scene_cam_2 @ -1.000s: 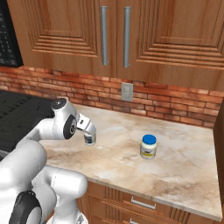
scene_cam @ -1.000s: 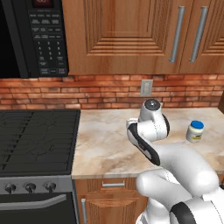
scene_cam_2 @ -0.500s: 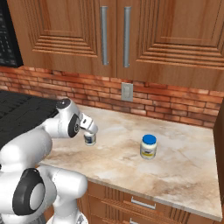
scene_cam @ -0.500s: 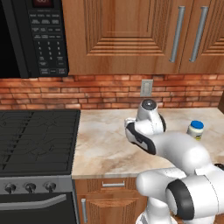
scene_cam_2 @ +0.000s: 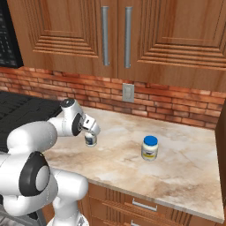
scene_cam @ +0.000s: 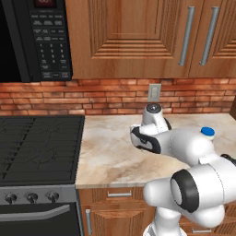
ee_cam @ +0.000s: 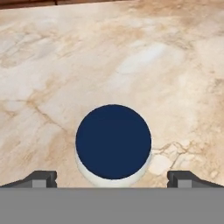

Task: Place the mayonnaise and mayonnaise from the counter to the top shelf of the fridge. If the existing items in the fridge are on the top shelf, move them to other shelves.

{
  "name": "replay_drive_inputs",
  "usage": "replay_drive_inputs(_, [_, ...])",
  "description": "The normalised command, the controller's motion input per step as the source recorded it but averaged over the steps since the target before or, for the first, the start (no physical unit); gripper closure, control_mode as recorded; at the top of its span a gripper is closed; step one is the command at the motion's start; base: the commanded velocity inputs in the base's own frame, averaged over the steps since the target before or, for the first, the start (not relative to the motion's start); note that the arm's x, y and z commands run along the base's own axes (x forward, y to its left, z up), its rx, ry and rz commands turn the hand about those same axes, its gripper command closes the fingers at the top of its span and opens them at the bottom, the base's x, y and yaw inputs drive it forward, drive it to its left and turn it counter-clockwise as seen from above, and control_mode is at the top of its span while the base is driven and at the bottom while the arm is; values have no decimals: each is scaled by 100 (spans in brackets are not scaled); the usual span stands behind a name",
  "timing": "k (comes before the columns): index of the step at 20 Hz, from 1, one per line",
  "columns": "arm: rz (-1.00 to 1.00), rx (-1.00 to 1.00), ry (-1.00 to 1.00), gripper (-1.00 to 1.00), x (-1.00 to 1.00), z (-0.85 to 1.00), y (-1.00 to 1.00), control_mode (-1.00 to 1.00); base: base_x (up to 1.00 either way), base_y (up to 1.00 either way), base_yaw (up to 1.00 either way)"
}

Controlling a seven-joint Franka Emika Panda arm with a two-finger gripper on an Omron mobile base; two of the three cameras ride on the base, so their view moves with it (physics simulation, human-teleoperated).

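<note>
One mayonnaise stands on the counter directly under my gripper. In the hand view its dark blue lid lies between the two fingertips, and my gripper is open with a gap on each side of the jar. The other mayonnaise stands upright to the right, well apart from the hand; its blue lid peeks out behind my arm in the left base view. The fridge, its shelves and the existing items are out of view.
A black stove adjoins the counter on the left, with a microwave above it. Wooden wall cabinets hang over a brick backsplash with an outlet. Bare counter stretches right of the second jar.
My arm's elbow and upper links have swung to a new posture. The hand has stayed over the nearer jar with its jaws open. Both jars stand where they were.
</note>
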Motion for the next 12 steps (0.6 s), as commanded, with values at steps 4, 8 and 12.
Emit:
replay_drive_inputs(4, [0,0,3,-100,10,-11,0,-100,0,0,0])
replay_drive_inputs(8, [0,0,1,-100,3,-15,-1,-100,0,0,0])
replay_drive_inputs(12, [0,0,0,-100,0,-14,-4,-100,0,0,0])
